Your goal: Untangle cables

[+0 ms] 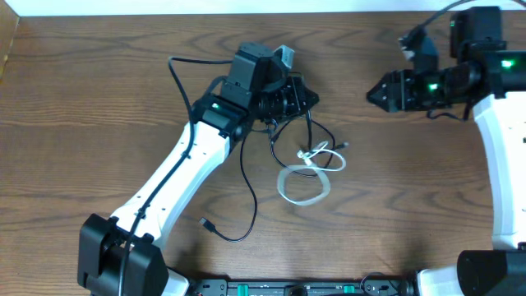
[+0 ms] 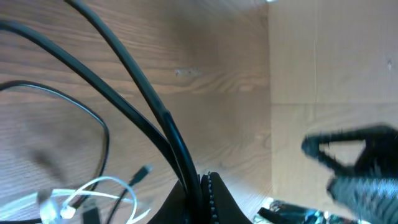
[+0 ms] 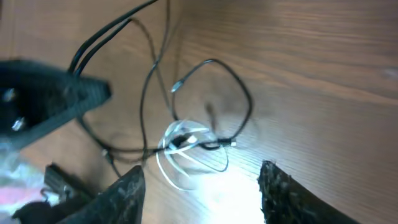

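Looking down from overhead, the brown wood-grain desk (image 1: 99,123) carries a small tangle at its middle. Thin, glossy black cords (image 1: 246,177) loop around a flat-coiled, rubbery white cord (image 1: 302,187), and 1 small black plug (image 1: 207,222) lies apart from it. The left fingers (image 1: 300,92) sit just beside the tangle, clenched on black cords that trail from them. The white-shelled left arm (image 1: 177,177) overlies part of 1 strand. The right fingers (image 1: 386,89) hang well apart, holding nothing.

From the left wrist, 2 black strands run into the closed left fingers (image 2: 214,202). The white cord (image 2: 93,190) lies blurred at lower left, and the right fingers (image 2: 357,165) show as a dark blur.

From the right wrist, the 2 ribbed right fingers (image 3: 127,196) stand spread, framing the white cord (image 3: 186,146) crossed by black cords (image 3: 247,99). The left fingers (image 3: 56,102) block the left side.
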Controlling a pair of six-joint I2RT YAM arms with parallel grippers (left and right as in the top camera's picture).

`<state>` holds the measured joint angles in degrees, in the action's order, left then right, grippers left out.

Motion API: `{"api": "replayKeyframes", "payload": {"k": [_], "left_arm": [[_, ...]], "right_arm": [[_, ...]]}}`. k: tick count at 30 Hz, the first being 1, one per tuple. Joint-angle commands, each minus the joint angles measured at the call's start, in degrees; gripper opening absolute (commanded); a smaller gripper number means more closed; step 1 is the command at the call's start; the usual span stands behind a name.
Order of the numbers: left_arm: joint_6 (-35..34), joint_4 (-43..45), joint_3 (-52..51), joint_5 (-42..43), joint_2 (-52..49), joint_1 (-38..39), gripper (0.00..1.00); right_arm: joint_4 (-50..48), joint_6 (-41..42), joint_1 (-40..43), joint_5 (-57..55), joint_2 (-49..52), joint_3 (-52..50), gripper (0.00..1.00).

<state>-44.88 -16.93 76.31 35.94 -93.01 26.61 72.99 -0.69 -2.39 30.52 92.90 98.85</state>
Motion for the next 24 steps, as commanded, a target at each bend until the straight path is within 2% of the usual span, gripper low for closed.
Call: {"api": "replayKeyframes", "payload": {"k": [1,9,18,24], "left_arm": [[-3.6,-0.2,0.7,-0.6,0.3,-1.9,0.07],[-6.9,0.2,0.7,-0.4,0.3,-3.3,0.08],[-8.1,1.5,0.7,-0.4,0.3,-3.6,0.07],[-8.4,1.8,0.7,-0.4,0.3,-3.6,0.08]], "right_arm": [[-0.1,1.3,-2.5,2.4,0.5,-1.0,0.52],[-1.3,0.1,-7.3,0.5,3.1,-5.5,0.47],[-5.8,-0.2,-11.1,0.4,5.2,-10.0,0.5],[-10.8,-3.7,-11.2,1.4,6.7,-14.6,0.5]]}}
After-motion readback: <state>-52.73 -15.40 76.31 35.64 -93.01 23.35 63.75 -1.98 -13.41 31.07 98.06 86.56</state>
